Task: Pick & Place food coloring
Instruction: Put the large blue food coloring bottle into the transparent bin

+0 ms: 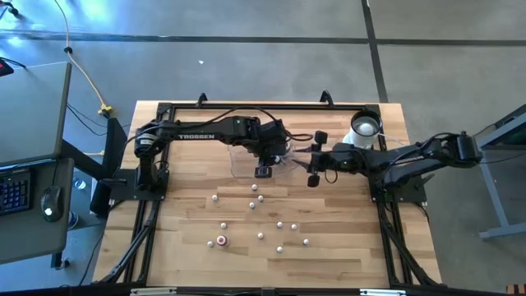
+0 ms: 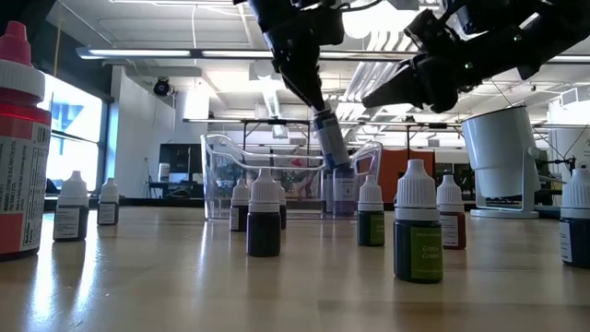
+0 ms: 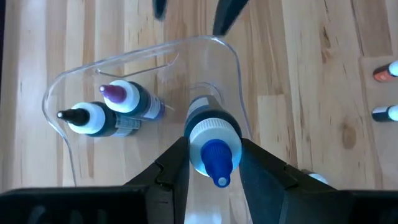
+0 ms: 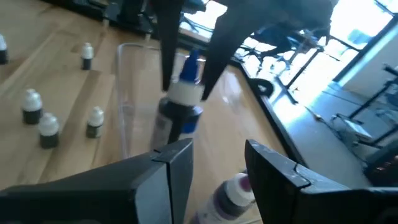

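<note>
The left end effector (image 3: 214, 163) hangs over the clear plastic tray (image 1: 246, 156) near the desk's (image 1: 345, 263) far edge, its two fingers clamped on the neck of a blue-tipped food coloring bottle (image 3: 211, 140). The bottle is tilted, its lower end inside the tray and well above the tray floor. Two more bottles (image 3: 115, 112) stand upright in the tray, touching each other, one with a purple tip and one with a black tip.

The right end effector (image 4: 214, 165) hovers just beside the tray on its right side, fingers apart and holding nothing. A white lamp (image 1: 364, 129) stands near the desk's far right corner.

The other food coloring bottles (image 1: 261, 222) stand upright, scattered across the middle of the desk toward the near edge.
</note>
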Robot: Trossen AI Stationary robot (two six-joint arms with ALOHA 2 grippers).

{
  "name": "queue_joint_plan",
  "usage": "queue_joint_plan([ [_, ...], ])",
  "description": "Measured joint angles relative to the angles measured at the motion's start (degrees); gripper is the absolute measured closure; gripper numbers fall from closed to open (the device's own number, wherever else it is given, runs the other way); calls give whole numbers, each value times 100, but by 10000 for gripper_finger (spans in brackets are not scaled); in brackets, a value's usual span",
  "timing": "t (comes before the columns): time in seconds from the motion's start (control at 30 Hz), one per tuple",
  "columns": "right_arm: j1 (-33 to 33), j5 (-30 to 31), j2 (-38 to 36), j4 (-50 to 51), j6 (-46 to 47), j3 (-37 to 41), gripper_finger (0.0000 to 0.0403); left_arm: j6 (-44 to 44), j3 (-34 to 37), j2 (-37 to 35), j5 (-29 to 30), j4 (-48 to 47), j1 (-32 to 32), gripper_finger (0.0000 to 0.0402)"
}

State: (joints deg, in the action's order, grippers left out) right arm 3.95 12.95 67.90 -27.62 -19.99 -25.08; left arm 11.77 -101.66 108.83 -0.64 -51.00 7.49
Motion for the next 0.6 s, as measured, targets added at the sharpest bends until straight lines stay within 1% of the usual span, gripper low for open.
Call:
queue_joint_plan([
  [0.1, -58, 331, -202, 176, -2, 0, 265, 101, 17, 38, 17, 1, 0, 291],
  [0.17, -81, 508, -345, 353, -2, 0, 265, 192, 5, 181, 13, 174, 0, 291],
  [0.27, -108, 706, -569, 589, -2, 0, 265, 226, 36, 347, 99, 139, 40, 291],
  [0.33, -112, 785, -749, 773, 2, 0, 265, 331, 5, 455, 130, 418, 60, 291],
  [0.4, -112, 870, -924, 914, 43, 0, 265, 350, 30, 541, 188, 196, 114, 291],
  [0.47, -112, 930, -1112, 1130, 47, 1, 265, 363, 24, 671, 238, 510, 130, 291],
  [0.53, -109, 926, -1244, 1201, 87, -8, 265, 363, 32, 686, 237, 373, 198, 291],
  [0.6, -110, 925, -1341, 1343, 169, 2, 265, 363, 1, 735, 254, 560, 218, 291],
])
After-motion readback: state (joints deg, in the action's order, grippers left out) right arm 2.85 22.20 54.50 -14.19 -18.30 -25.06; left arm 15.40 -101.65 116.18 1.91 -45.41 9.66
